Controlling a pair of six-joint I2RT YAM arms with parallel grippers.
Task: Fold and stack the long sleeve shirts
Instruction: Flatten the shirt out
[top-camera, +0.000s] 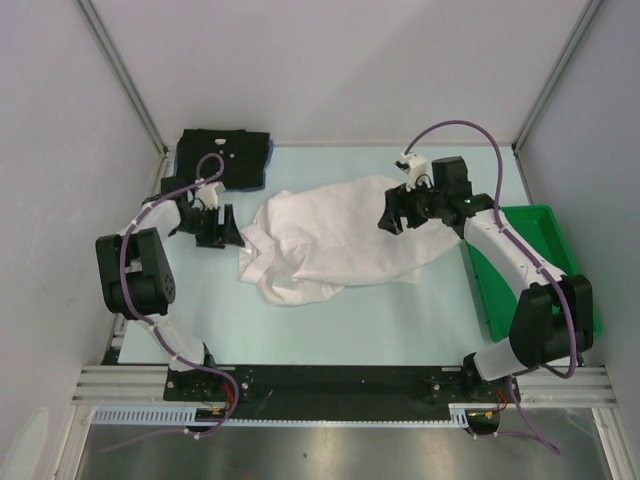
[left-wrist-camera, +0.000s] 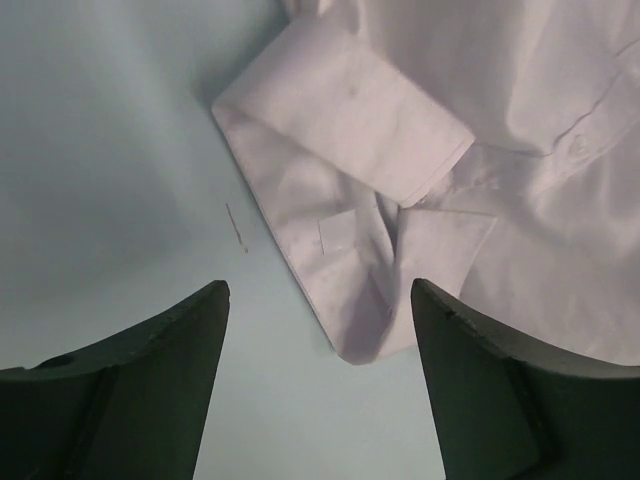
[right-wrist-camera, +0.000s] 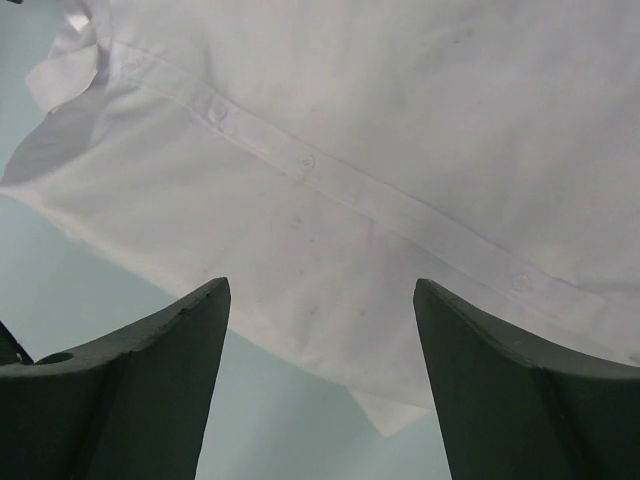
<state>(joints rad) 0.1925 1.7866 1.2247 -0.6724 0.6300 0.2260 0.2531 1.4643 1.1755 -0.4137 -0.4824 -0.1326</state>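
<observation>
The left gripper (left-wrist-camera: 318, 290) stands with its jaws spread and nothing between them, hovering just above the table (top-camera: 400, 320) at the shirt's left edge, where a folded-back cuff (left-wrist-camera: 350, 120) and a corner of cloth lie straight ahead. The right gripper (right-wrist-camera: 320, 285) is likewise wide apart and empty, poised over the button placket (right-wrist-camera: 400, 205) near the garment's right end. Between the two arms the white shirt (top-camera: 340, 235) lies crumpled across the middle of the table, its sleeves tucked in and its outline uneven. It looks thin, light and limp, so it would likely sag, drag and bunch if lifted at one point. Pinching seamed edges, such as the cuff, hem corner or placket, should give a firmer hold than a single layer of the body. Both hands probably need to pull it flat together. At the far left corner the black shirt (top-camera: 225, 155) sits folded, with a blue edge showing beneath it. The green tray (top-camera: 495, 295) lies at the right, apart from the cloth.
</observation>
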